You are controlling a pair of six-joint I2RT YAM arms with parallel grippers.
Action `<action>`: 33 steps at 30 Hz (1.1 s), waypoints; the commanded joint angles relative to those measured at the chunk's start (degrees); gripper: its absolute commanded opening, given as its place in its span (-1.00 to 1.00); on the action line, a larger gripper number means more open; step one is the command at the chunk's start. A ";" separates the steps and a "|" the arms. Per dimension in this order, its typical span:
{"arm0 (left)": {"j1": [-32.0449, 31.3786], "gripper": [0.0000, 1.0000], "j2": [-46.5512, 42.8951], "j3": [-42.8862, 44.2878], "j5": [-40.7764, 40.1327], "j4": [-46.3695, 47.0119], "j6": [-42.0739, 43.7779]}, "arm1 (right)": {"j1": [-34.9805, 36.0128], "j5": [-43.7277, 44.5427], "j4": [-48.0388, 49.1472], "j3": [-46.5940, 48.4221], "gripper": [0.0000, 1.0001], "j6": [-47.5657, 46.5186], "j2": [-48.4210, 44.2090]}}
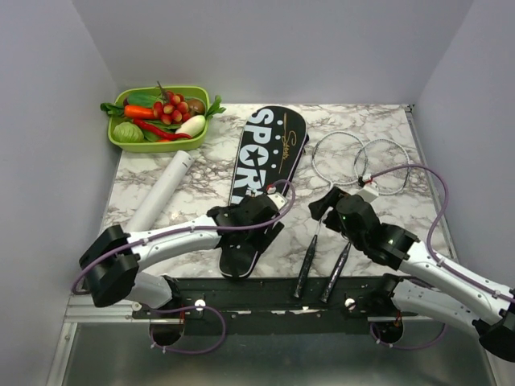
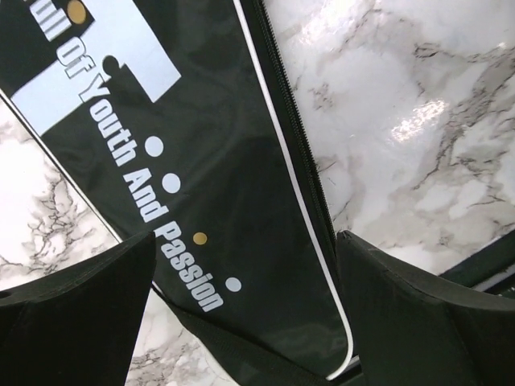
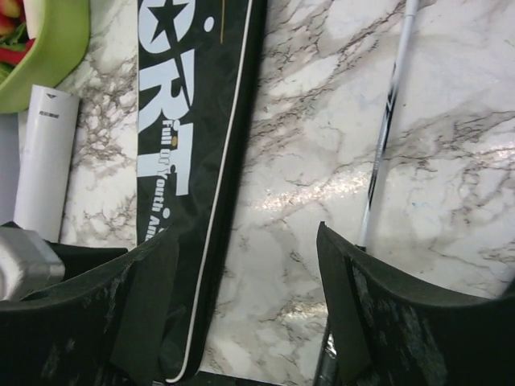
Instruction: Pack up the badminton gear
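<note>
Racket bag (image 1: 269, 153), black with white "SPORT" lettering, lies closed in the middle of the marble table (image 1: 201, 181). Its long axis runs from the broad head end at the far side to the narrow handle end at the near edge, leaning slightly leftward as it nears the arm bases.

The left gripper (image 2: 245, 257) hangs over the narrow half. Its fingers (image 2: 80, 314) are spread wide and hold nothing, and the bag's zipped, white-piped edge runs between them, roughly along the camera's line of sight. Contact with the fabric cannot be told.

The two rackets (image 1: 306, 269) lie side by side to the right of the bag and apart from it, handles toward the near edge and silver heads toward the far right.

The right gripper (image 3: 241, 241) is above their shafts, its fingers likewise parted and empty. In its wrist view one shaft (image 3: 385, 121) lies just off the right finger, not between the two, and the bag sits to the left.

The white tube (image 1: 165, 189) rests left of the bag, roughly parallel to it. The green tray (image 1: 153, 147) of toy vegetables stands in the far left corner.

Judged from this layout, nothing is yet packed. The left arm is nearer the bag and tube, the right arm nearer the rackets.
</note>
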 commanded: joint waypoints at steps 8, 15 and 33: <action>-3.96 0.97 14.28 4.98 -8.50 -0.03 -4.74 | -0.11 1.25 -3.32 -6.05 0.51 -2.39 -4.61; -4.40 0.96 17.97 5.25 -8.15 1.38 -4.92 | -0.11 1.15 -2.87 -7.02 0.47 -2.83 -5.84; -4.40 0.12 15.87 4.72 -5.69 2.17 -3.51 | -0.02 0.19 -1.20 -7.37 0.30 -3.27 -4.52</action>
